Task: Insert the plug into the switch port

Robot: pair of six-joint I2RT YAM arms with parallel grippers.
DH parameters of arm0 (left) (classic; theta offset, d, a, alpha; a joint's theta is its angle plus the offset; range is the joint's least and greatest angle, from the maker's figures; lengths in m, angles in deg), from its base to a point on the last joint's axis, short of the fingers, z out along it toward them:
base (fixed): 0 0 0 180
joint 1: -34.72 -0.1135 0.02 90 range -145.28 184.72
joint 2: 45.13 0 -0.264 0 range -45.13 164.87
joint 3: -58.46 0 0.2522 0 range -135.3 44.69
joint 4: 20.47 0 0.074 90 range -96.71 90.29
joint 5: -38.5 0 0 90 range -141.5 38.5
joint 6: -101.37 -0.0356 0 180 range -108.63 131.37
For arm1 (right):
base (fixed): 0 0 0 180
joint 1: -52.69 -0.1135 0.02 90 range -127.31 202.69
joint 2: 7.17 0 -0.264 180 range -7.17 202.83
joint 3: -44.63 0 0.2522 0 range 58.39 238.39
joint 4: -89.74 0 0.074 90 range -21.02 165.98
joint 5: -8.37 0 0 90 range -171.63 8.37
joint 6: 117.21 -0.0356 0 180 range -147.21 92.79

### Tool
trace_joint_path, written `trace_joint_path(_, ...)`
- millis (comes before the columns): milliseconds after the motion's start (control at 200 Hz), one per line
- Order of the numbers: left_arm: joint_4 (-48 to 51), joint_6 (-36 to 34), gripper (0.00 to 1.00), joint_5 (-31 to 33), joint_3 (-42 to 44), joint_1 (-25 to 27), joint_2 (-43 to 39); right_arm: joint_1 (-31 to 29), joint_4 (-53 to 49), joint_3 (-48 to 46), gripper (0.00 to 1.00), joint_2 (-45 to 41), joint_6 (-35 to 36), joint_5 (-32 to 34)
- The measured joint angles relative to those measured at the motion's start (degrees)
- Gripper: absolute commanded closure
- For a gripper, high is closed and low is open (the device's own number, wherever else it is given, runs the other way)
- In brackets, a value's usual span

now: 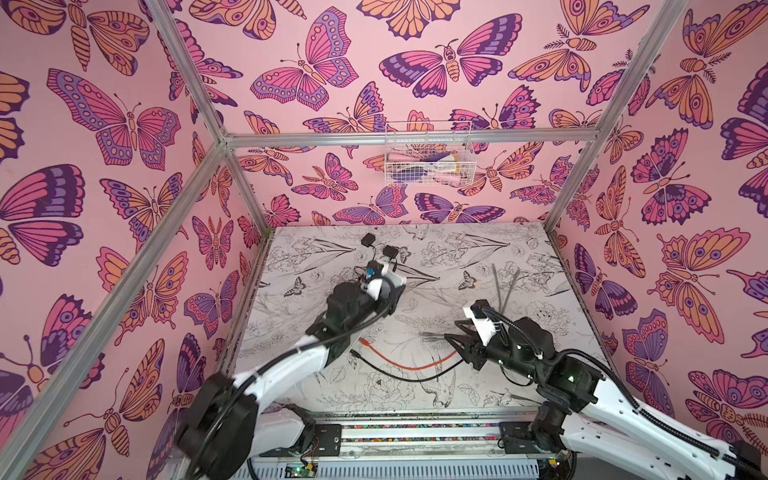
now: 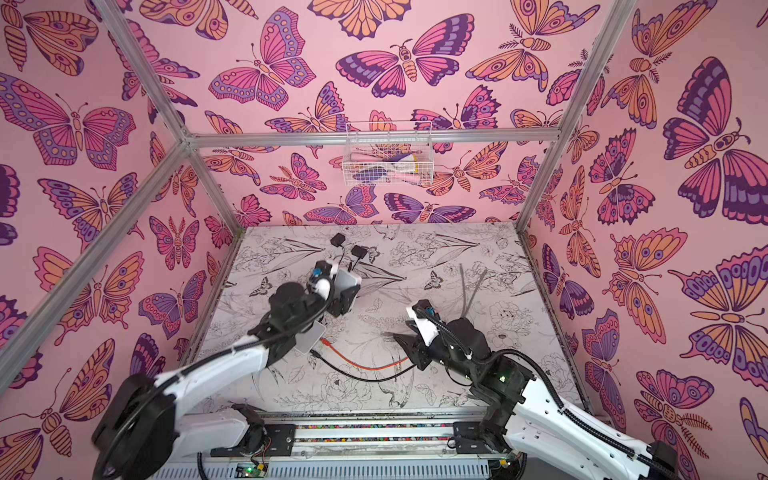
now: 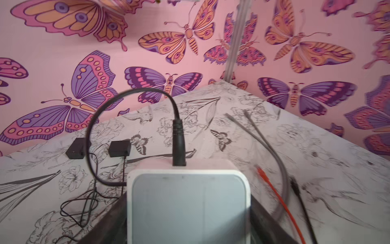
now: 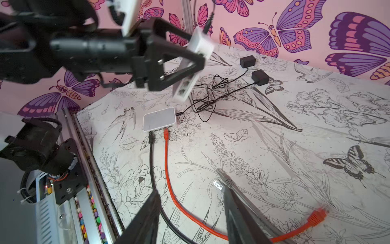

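Grey plug (image 4: 219, 184) lies loose beside the half-open right gripper (image 4: 191, 191); left gripper (image 4: 193, 50) clamps the switch (image 3: 187, 200) aloft; grasping seems next.

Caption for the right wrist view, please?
Open right gripper beside the grey plug, left gripper holding a white switch above the table.

We cannot see the ports of the switch (image 3: 187, 207) from the left wrist (the edge crops it), and the grey plug (image 4: 220, 185) is blurred.
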Motion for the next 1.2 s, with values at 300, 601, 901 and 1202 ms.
trace_joint_path(300,27.58,-0.07,1.0,1.09,-41.59,-0.92,31.82,0.31,-5.11,0.0,0.5,-4.74,-0.52,1.2)
trace_joint_path(601,41.92,3.3,1.0,0.24,-44.0,0.92,46.8,0.31,-8.15,-0.26,0.5,-4.63,-0.33,4.72)
trace_joint_path(901,48.22,7.02,0.94,-0.66,-49.51,1.38,48.17,0.31,-7.96,-0.24,0.49,6.45,0.68,7.21)
trace_joint_path(1202,48.81,13.11,0.38,1.4,-48.74,1.27,48.57,0.39,-5.6,-0.24,0.49,11.02,2.56,9.33)
